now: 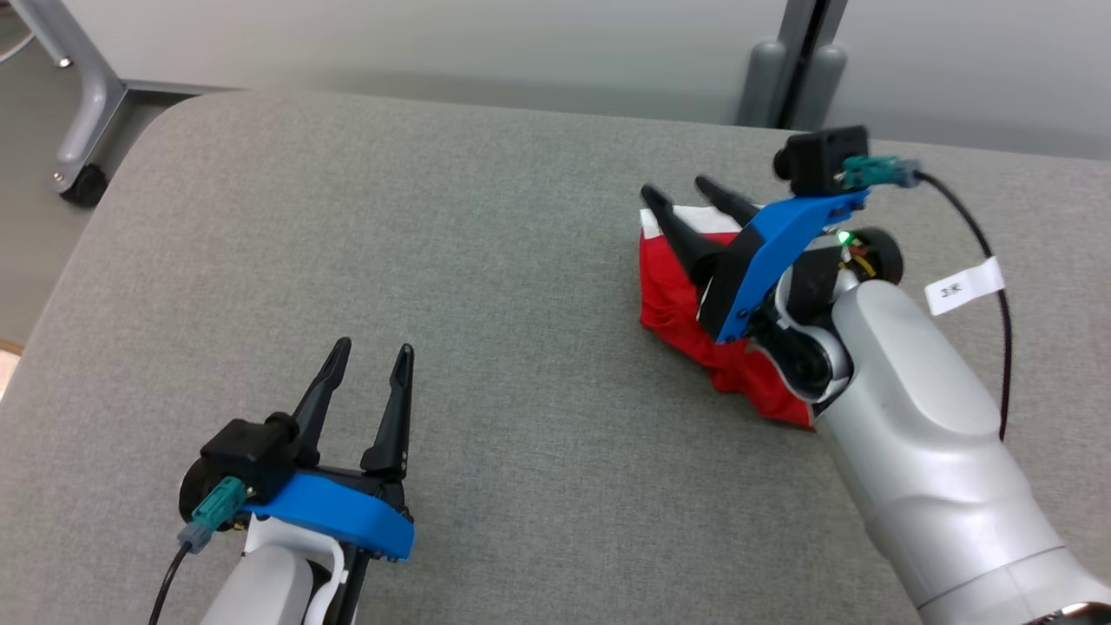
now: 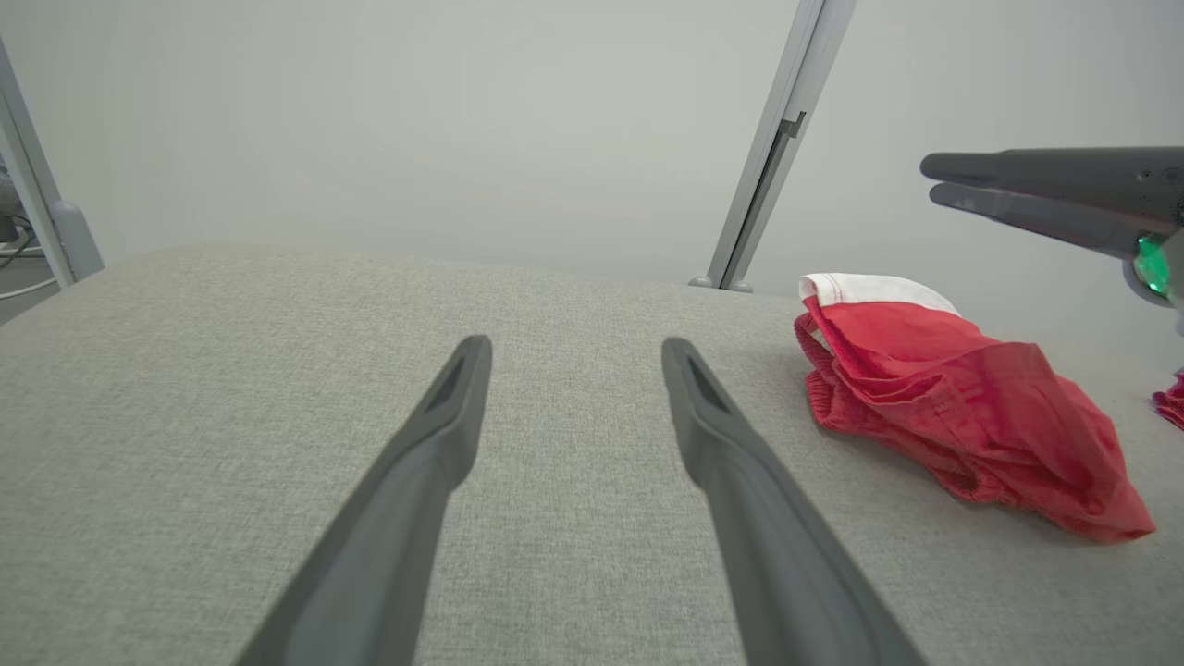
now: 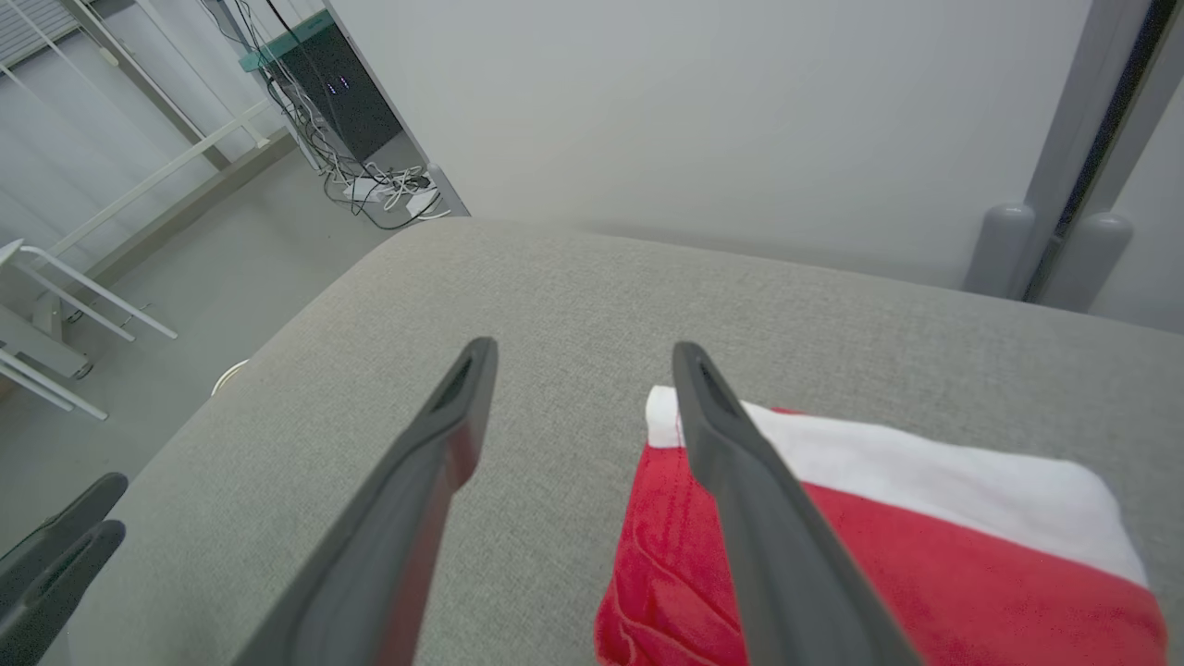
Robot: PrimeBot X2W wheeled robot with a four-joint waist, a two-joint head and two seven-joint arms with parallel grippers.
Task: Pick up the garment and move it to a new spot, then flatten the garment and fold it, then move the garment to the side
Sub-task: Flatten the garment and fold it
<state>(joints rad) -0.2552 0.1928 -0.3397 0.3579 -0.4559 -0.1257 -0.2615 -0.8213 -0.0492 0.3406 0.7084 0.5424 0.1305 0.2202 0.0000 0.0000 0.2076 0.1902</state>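
Note:
The garment (image 1: 670, 305) is red with a white band, lying in a folded bundle on the right part of the grey table (image 1: 477, 217). It also appears in the left wrist view (image 2: 962, 407) and the right wrist view (image 3: 888, 555). My right gripper (image 1: 677, 187) hangs open above the garment's left end with nothing between its fingers (image 3: 583, 347). From the side it floats clear of the cloth (image 2: 930, 180). My left gripper (image 1: 373, 347) is open and empty over bare table at the lower left (image 2: 575, 347), well apart from the garment.
The table's rounded far-left corner (image 1: 165, 113) drops to the floor, where a grey leg with a caster (image 1: 82, 174) stands. A grey post (image 1: 794, 69) rises behind the far edge. A black cable with a white tag (image 1: 963, 286) loops beside my right arm.

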